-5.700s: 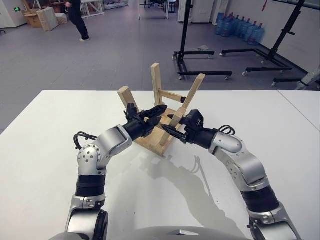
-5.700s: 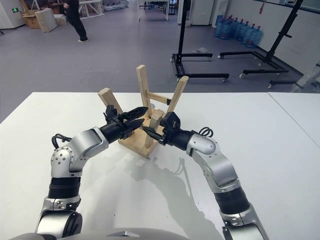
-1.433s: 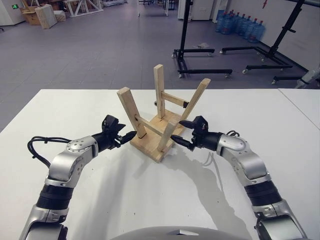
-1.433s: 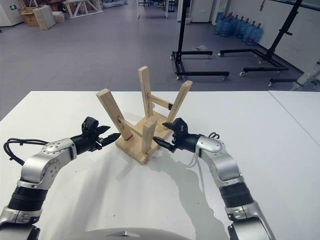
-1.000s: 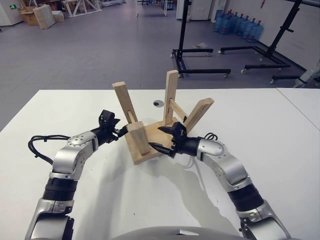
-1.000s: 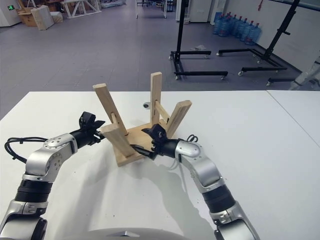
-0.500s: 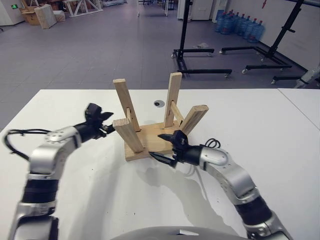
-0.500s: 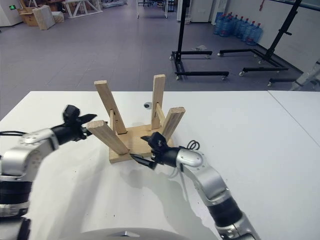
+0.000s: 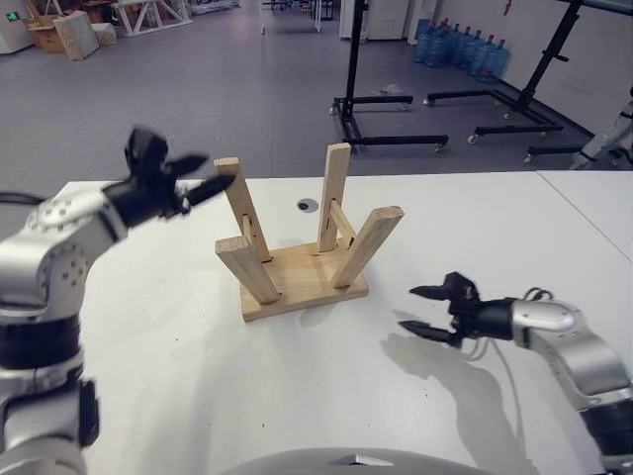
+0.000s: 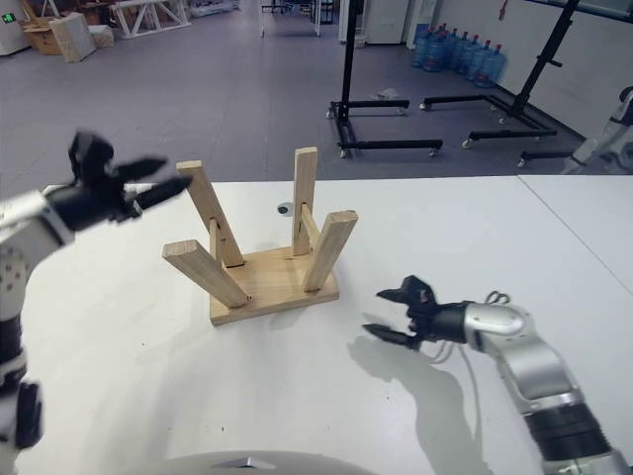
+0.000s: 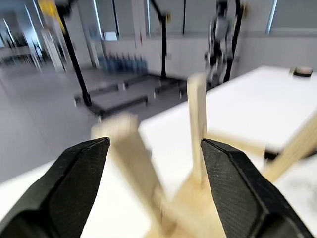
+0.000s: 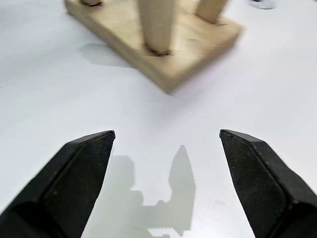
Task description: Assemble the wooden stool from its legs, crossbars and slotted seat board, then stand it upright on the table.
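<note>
Both jaws stand released, holding nothing. The left gripper (image 9: 195,180) hangs high by the tip of the far-left leg (image 9: 242,208); the right gripper (image 9: 409,308) sits low at near right, well apart from the stool (image 9: 287,285). To flip it, I would clamp two opposite legs (image 9: 368,245) low and turn evenly. Pale wood, seat (image 9: 326,287) flat on the table (image 9: 198,376), mid-scene, four legs splayed upward

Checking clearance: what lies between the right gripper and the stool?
Bare table, per the left eye and right wrist views; right gripper and stool stand apart.
</note>
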